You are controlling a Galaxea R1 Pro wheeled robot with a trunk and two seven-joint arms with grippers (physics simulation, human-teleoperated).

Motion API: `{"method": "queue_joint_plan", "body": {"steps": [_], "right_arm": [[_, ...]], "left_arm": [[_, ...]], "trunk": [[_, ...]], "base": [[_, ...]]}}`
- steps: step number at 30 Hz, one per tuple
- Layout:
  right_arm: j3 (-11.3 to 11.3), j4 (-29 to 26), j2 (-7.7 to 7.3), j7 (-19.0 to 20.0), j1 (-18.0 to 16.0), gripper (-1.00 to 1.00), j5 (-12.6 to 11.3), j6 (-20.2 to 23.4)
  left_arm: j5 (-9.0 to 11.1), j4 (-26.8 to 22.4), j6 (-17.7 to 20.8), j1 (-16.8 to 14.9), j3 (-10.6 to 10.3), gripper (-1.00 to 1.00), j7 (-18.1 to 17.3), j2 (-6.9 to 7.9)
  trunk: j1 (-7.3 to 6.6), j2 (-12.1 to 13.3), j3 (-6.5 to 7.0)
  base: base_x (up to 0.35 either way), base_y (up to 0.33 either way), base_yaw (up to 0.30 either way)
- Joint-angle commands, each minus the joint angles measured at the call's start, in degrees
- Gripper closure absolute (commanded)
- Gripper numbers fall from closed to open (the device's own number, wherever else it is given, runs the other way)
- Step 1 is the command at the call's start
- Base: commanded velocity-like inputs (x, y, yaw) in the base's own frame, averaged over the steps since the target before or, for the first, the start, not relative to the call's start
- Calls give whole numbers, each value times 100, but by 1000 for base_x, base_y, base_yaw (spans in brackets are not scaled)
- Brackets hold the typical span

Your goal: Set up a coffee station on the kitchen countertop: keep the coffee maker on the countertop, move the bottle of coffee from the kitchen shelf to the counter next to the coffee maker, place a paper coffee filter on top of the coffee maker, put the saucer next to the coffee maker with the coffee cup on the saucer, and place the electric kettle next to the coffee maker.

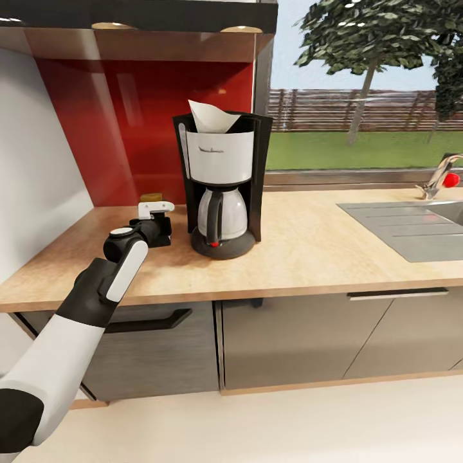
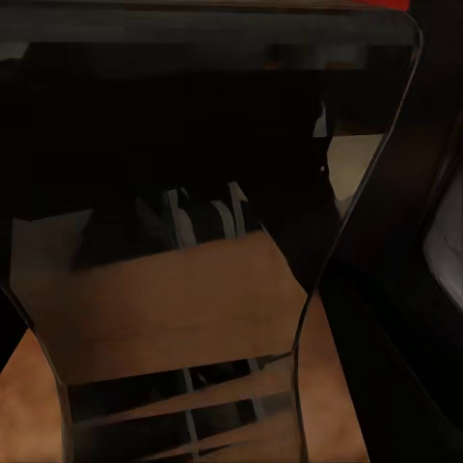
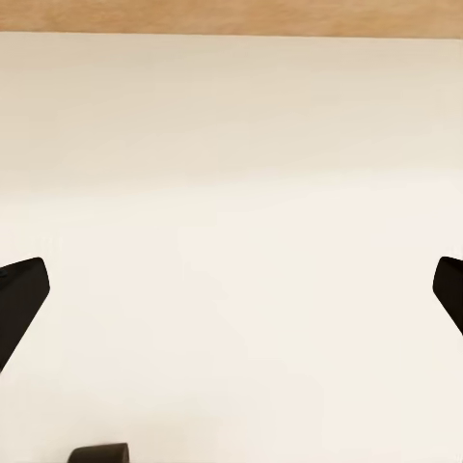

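A: Quick pass. Tall black drip coffee maker with white upper body and steel carafe (image 1: 222, 186) sits on the long light wood-grain kitchen countertop (image 1: 308, 251), white paper cone filter (image 1: 211, 117) already poking out of its top.

B: And the small dark flared bottle of coffee with the gold-yellow cap (image 1: 152, 197)?

A: On the counter just left of the machine — mostly hidden behind the left gripper (image 1: 156, 218). In the left wrist view the bottle (image 2: 193, 251) looms dark and very close.

B: Jaws on it?

A: Can't tell; no fingers are clear in either view. Right gripper (image 3: 231, 289) hangs spread wide, empty, over pale floor.

B: Step?

A: Looks like bottle placement, near done. Next calls for a clean release and straight retreat without tipping it. Saucer, cup and kettle seem still to do.
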Motion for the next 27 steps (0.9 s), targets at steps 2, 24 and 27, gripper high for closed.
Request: {"method": "queue_joint_plan", "body": {"steps": [2, 24, 27], "right_arm": [[-25, 1, -2, -2, -3, -100, 60, -13], [-25, 4, -4, -2, -3, -100, 61, -11], [-25, 4, -4, -2, -3, -100, 65, -11]], "left_arm": [[54, -3, 9, -6, -16, 100, 52, 6], [54, -39, 10, -6, -16, 100, 52, 6], [54, -38, 10, -6, -16, 100, 52, 6]], "trunk": [[43, -83, -41], [87, -163, -77], [87, -163, -77]], "base": [[0, 0, 0], [0, 0, 0], [67, 0, 0]]}}
